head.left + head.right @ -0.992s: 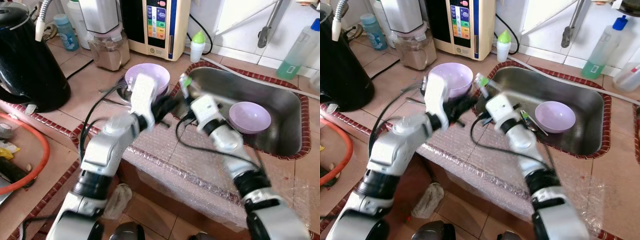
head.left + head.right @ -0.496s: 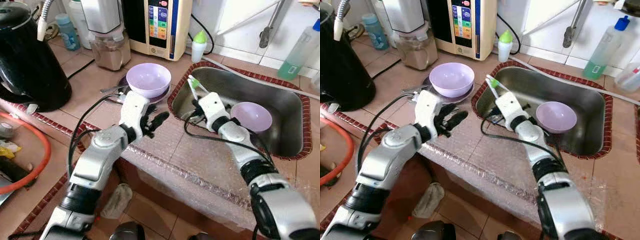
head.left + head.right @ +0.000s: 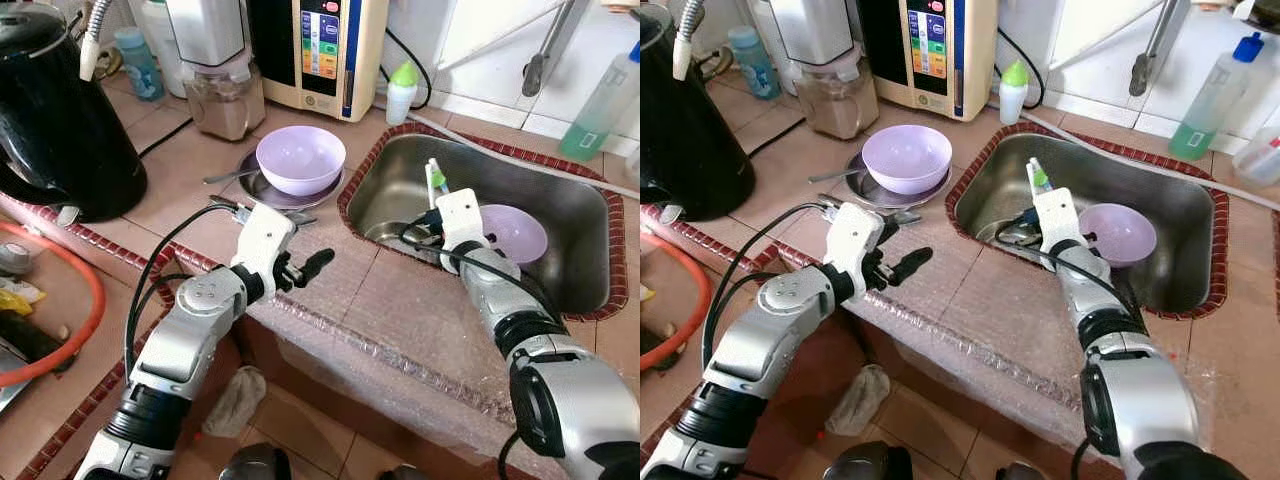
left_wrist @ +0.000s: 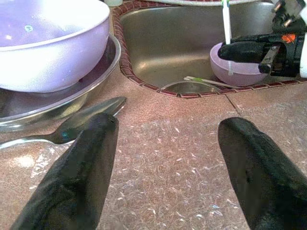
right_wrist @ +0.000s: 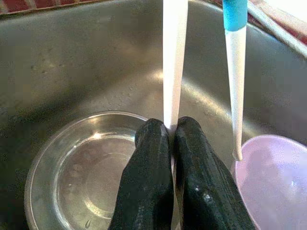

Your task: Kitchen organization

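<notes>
My right hand (image 5: 170, 139) pinches a white chopstick (image 5: 173, 57) over the sink (image 3: 400, 175), while my left hand (image 4: 163, 158) hovers spread wide, empty, above the tabletop (image 3: 400, 310).

Daylight is falling on a reddish tiled worktop (image 3: 160, 180) with a steel sink (image 3: 560, 200); white wall tiles (image 3: 480, 40) are standing behind it.

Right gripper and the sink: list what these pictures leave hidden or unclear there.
- Right gripper: shut on a white chopstick; both ends are hidden, the top cut by the right wrist view's edge, the bottom by the fingers.
- Second chopstick: whether the gripper grips it too is unclear.
- Purple bowl in the sink: its near side is behind the right arm in the eye views.
- Steel dish: contents unclear through glare.
</notes>
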Robot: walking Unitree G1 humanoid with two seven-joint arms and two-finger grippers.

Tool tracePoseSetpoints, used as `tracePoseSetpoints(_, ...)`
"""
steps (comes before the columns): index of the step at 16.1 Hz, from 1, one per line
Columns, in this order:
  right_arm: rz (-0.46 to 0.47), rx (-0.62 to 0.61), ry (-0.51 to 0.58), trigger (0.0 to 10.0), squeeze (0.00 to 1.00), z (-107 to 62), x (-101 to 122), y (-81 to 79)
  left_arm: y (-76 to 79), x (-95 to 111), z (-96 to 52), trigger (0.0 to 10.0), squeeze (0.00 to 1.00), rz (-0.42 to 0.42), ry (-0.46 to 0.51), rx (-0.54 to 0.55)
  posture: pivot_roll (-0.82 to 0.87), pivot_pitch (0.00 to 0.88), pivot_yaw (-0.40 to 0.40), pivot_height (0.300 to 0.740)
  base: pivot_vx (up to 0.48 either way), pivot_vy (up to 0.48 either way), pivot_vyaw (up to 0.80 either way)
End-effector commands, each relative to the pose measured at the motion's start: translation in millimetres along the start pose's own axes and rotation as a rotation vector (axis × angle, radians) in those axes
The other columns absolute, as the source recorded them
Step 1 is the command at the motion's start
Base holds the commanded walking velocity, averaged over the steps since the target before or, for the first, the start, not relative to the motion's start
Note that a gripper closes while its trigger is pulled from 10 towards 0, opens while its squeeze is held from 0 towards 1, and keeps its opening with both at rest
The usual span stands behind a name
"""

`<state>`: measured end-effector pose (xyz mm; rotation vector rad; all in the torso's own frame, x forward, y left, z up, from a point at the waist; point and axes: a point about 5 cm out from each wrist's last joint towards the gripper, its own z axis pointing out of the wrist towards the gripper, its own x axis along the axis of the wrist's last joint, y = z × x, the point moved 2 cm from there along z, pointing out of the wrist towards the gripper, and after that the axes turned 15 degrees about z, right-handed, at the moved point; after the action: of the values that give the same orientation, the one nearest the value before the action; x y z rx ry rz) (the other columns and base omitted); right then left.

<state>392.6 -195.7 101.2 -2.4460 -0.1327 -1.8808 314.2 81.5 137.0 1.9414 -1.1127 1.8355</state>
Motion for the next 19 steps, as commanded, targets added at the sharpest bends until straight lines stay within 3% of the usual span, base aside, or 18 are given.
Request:
tracePoseSetpoints(1, 0.037, -0.006, -0.040, 10.0, 0.00, -0.4, -8, -0.8, 1.9, 0, 0.1, 10.0, 1.00, 0.020, -0.002, -0.008, 0.08, 0.039, 0.024, 0.740, 0.000, 0.000, 0.00)
tracePoseSetpoints(2, 0.042, -0.005, -0.055, 10.0, 0.00, -0.9, -12, -1.1, 1.7, 1, 0.6, 10.0, 1.00, 0.023, 0.000, -0.007, 0.08, 0.038, 0.026, 0.740, 0.000, 0.000, 0.00)
tracePoseSetpoints(3, 0.052, -0.014, -0.061, 10.0, 0.86, -1.5, -14, -0.3, 1.2, 1, 0.8, 10.0, 1.00, 0.025, 0.000, -0.006, 0.08, 0.037, 0.027, 0.740, 0.000, 0.000, 0.00)
tracePoseSetpoints(4, 0.057, -0.017, -0.061, 10.0, 1.00, -1.6, -14, 0.1, 0.4, 2, 0.8, 10.0, 1.00, 0.028, 0.001, -0.004, 0.09, 0.037, 0.028, 0.740, 0.000, 0.000, 0.00)
tracePoseSetpoints(11, 0.081, 0.005, 0.036, 10.0, 1.00, 1.4, 3, -7.7, -7.5, 5, 1.7, 10.0, 1.00, 0.036, 0.007, 0.040, 0.08, 0.037, 0.028, 0.740, 0.000, 0.000, 0.00)
tracePoseSetpoints(15, 0.132, 0.100, 0.169, 10.0, 1.00, 0.0, 19, -26.9, -31.0, 14, 1.4, 10.0, 1.00, 0.031, 0.048, 0.185, 0.08, 0.034, 0.026, 0.740, 0.000, 0.000, 0.00)
tracePoseSetpoints(19, 0.086, 0.182, 0.310, 10.0, 1.00, -16.1, 23, -46.2, -60.6, 23, 0.2, 10.0, 1.00, 0.023, 0.079, 0.310, 0.07, 0.033, 0.028, 0.740, 0.000, 0.000, 0.00)
